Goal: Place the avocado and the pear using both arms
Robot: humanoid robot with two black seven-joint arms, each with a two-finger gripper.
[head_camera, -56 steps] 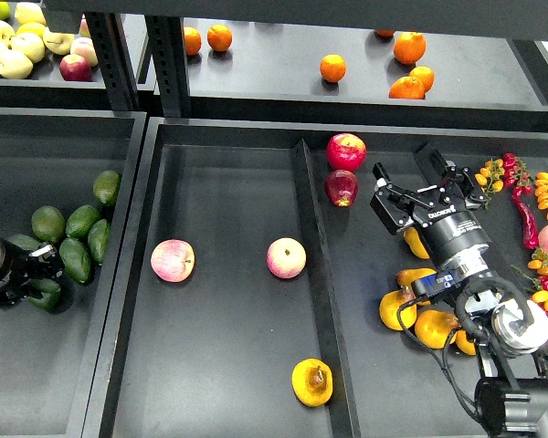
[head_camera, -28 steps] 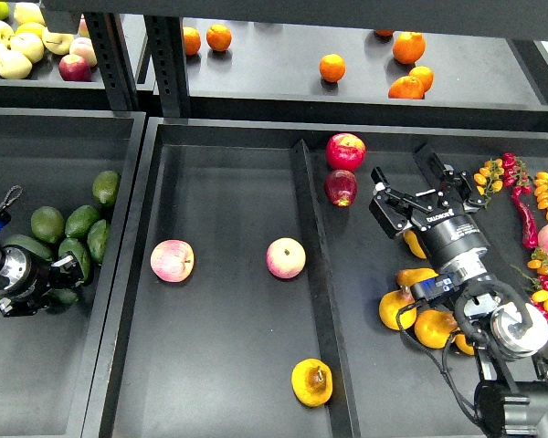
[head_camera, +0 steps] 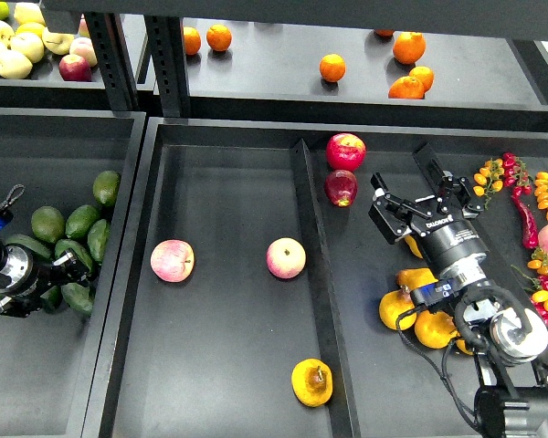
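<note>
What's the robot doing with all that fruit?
It is sorting fruit with two arms. The left end effector is down in the pile of avocados in the left bin, right at one, though whether it grips any is unclear. The right end effector hangs open and empty above the yellow pears. A bruised pear already lies in the middle tray, along with two pink apples.

Black tray (head_camera: 219,401): two apples (head_camera: 173,261), pear (head_camera: 311,381).
</note>
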